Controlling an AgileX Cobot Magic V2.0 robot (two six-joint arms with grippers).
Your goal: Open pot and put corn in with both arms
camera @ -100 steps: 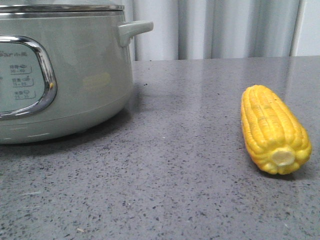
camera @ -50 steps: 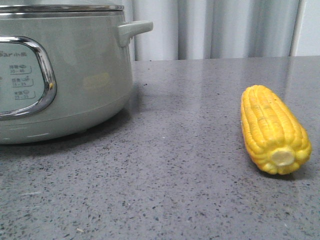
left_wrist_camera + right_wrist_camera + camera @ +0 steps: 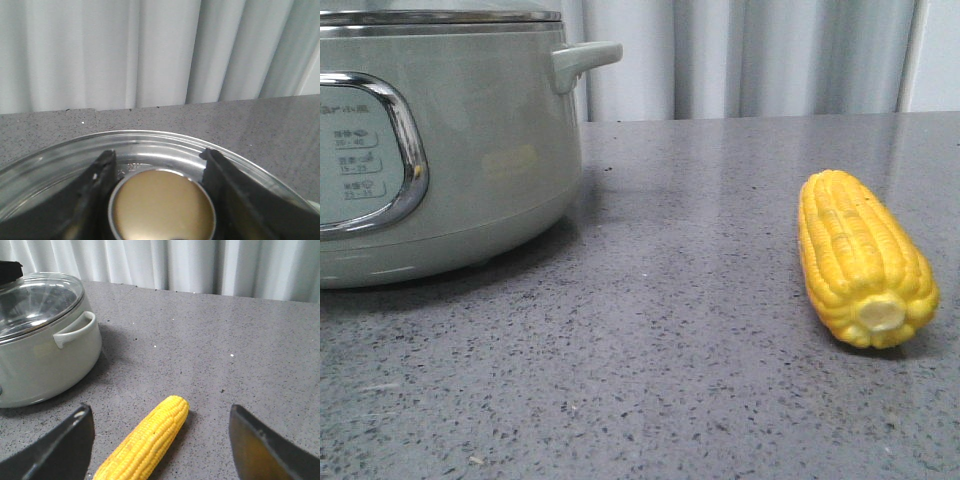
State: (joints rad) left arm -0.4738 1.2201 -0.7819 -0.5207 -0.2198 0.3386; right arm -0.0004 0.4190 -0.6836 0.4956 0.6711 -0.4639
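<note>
The sage-green pot (image 3: 490,150) stands at the left of the table with its glass lid (image 3: 35,300) on. My left gripper (image 3: 158,152) is over the lid. Its fingers (image 3: 100,185) press both sides of the round gold lid knob (image 3: 162,205). The yellow corn (image 3: 865,260) lies on the table at the right, its cut stub end towards the front view. My right gripper (image 3: 160,411) is wide open and held back from the corn (image 3: 150,440), not touching it. Neither gripper shows in the front view.
The grey speckled table (image 3: 650,350) runs back to a white curtain (image 3: 750,60). The pot's stubby side handle (image 3: 585,58) sticks out towards the corn. A black part of the left arm (image 3: 9,269) shows above the lid.
The whole front view has shifted very slightly to the left. The pot, lid and corn keep their places relative to each other.
</note>
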